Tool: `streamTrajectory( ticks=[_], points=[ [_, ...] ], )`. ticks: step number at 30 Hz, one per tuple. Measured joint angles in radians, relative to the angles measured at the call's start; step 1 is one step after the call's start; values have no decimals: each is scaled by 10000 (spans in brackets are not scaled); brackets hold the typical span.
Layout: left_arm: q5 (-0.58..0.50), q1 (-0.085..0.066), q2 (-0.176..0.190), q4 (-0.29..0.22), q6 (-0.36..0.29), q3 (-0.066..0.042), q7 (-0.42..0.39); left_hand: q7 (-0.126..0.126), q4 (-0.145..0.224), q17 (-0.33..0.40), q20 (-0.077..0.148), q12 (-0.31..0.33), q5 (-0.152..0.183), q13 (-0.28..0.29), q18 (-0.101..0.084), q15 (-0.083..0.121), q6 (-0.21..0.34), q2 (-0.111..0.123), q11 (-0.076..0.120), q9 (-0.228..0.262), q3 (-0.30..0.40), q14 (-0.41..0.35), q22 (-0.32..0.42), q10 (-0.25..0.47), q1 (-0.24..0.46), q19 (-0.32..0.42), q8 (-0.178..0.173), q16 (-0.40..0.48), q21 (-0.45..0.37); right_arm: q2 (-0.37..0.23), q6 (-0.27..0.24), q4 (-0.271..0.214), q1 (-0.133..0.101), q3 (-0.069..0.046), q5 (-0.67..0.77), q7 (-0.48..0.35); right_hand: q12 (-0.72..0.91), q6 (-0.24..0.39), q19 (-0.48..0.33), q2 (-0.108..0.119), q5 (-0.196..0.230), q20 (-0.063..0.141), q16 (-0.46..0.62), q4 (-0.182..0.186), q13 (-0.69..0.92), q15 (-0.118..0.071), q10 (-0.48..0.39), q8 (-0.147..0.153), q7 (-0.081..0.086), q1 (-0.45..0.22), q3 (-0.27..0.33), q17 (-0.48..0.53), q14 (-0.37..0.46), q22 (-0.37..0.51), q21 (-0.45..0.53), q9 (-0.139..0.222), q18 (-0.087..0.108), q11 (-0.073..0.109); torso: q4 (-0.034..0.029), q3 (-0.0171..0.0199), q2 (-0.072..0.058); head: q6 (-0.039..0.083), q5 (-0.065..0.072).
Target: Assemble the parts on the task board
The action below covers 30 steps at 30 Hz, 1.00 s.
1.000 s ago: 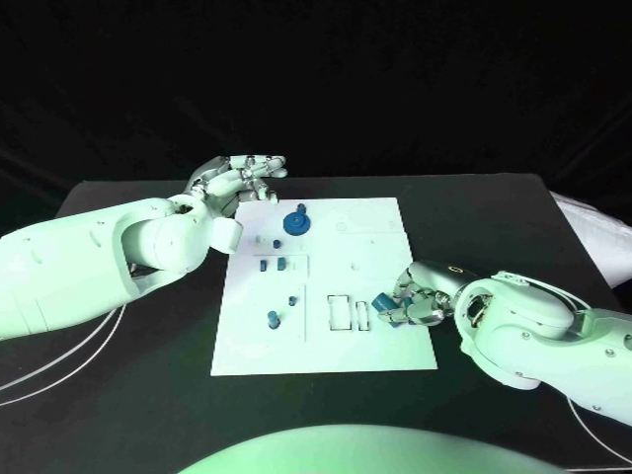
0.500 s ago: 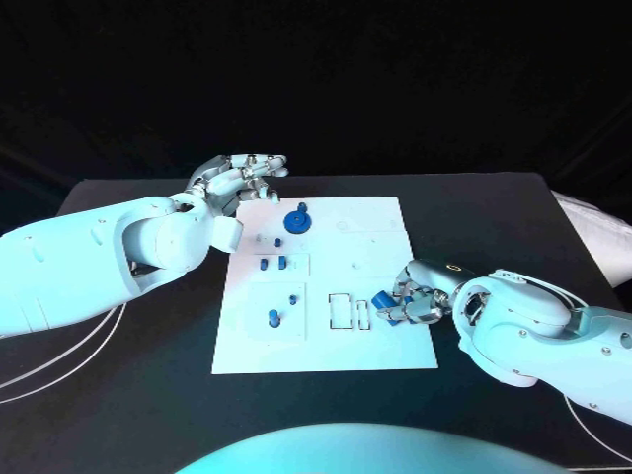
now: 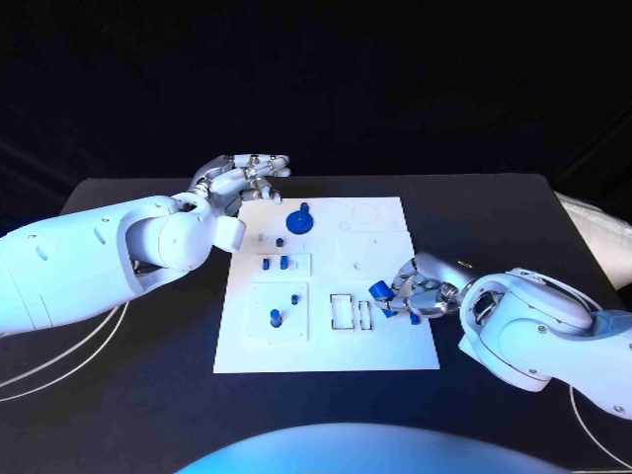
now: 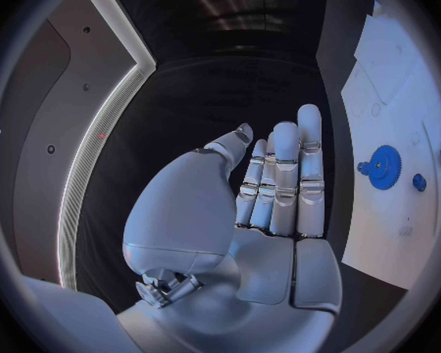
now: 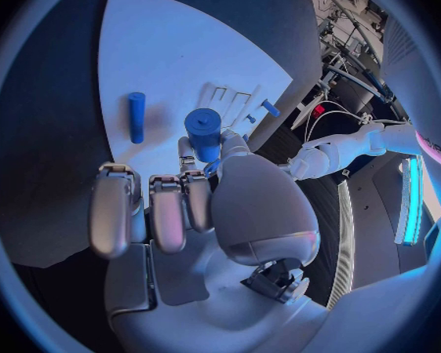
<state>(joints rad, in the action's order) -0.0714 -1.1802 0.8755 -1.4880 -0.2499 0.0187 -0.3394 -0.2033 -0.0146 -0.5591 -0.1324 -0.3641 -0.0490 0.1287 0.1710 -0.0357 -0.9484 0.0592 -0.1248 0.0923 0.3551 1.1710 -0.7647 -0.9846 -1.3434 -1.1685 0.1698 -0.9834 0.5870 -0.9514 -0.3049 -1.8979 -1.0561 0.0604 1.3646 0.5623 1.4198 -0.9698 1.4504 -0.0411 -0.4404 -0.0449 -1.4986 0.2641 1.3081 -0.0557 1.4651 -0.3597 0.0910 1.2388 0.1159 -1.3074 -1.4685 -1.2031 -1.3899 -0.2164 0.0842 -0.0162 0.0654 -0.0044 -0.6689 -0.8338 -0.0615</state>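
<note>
A black table (image 3: 131,395) fills the space in front of the robot. A white task board (image 3: 387,341) lies flat in the middle of it, with its long sides running away from the robot. At the far right edge of the table there is something pale and soft (image 3: 615,242), like cloth, but I cannot tell what it is.

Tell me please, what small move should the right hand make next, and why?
Probably it should carry the blue cylinder a little further over the task board toward an open slot, then lower it. The right hand already holds this part above the board's right side, near the outlined slots. The left hand stays off the board, holding nothing.
</note>
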Motion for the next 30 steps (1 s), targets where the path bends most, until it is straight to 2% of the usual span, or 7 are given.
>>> streamTrajectory(
  ticks=[4,10,14,17,19,26,30],
  points=[
    [1,0,-25,2,6,0,4,0,0,0,0,0,0,0,0,0,0,0,0,0,0,0,0,0,0,0,0,0,0,226,3,-19,-57,-1,-446,18,-44,2,0,-51,-445,0,0,26,4,0,0,-38,2,52,26,0,0,-24,0,-49,0,0,-7,0,-1,9,-21],
    [2,2,-53,5,12,0,9,35,0,11,0,0,0,0,0,-27,35,0,0,1,0,-27,7,0,0,0,0,0,0,713,365,99,-86,-3,-925,86,-95,19,0,-92,-499,0,0,168,32,1,0,-113,19,87,76,0,0,-26,0,-124,0,0,-1,-3,-4,20,-46],
    [3,2,-96,10,18,1,11,35,0,11,0,0,0,0,0,-27,35,0,0,1,0,-27,9,0,0,0,0,0,0,945,588,199,-90,-2,-1070,130,-92,21,0,-233,-498,0,0,272,38,1,-1,-138,20,-58,167,1,0,-38,0,-197,0,-1,0,-2,-4,29,-61],
    [4,2,-120,10,25,1,13,35,0,10,0,0,0,0,-1,-27,35,0,0,2,0,-27,9,0,0,0,0,0,0,1117,746,297,-93,1,-1145,168,-113,17,0,-299,-389,-1,1,268,32,-35,21,-240,17,-309,306,1,37,-38,0,-273,-1,21,0,-2,-4,40,-78],
    [4,2,-129,10,28,1,14,35,0,10,0,0,0,0,0,-27,35,0,0,2,0,-27,8,0,0,0,0,0,0,1206,814,351,-94,1,-1171,193,-144,-16,-1,-245,-379,-1,1,244,1,-36,37,-270,-16,-365,330,1,37,-37,0,-282,0,37,0,-2,-5,43,-83],
    [5,3,-136,12,34,1,16,35,0,10,0,0,0,0,0,-27,35,0,0,2,0,-27,8,0,0,0,0,0,-4,1434,902,565,-97,3,-1153,255,-181,-48,-1,-299,-166,-1,1,263,1,-36,-4,-340,-48,-572,447,-7,38,-37,1,-362,1,81,3,-3,-12,31,-126],
    [6,3,-139,12,35,1,19,35,0,10,0,0,0,0,0,-26,35,0,0,2,0,-26,8,0,0,0,39,0,-40,1534,905,641,-97,4,-1118,277,-182,-68,-1,-349,257,-1,1,250,18,-73,-4,-429,-68,-760,638,-7,0,-36,1,-479,0,81,5,-2,-14,20,-148]
  ],
)
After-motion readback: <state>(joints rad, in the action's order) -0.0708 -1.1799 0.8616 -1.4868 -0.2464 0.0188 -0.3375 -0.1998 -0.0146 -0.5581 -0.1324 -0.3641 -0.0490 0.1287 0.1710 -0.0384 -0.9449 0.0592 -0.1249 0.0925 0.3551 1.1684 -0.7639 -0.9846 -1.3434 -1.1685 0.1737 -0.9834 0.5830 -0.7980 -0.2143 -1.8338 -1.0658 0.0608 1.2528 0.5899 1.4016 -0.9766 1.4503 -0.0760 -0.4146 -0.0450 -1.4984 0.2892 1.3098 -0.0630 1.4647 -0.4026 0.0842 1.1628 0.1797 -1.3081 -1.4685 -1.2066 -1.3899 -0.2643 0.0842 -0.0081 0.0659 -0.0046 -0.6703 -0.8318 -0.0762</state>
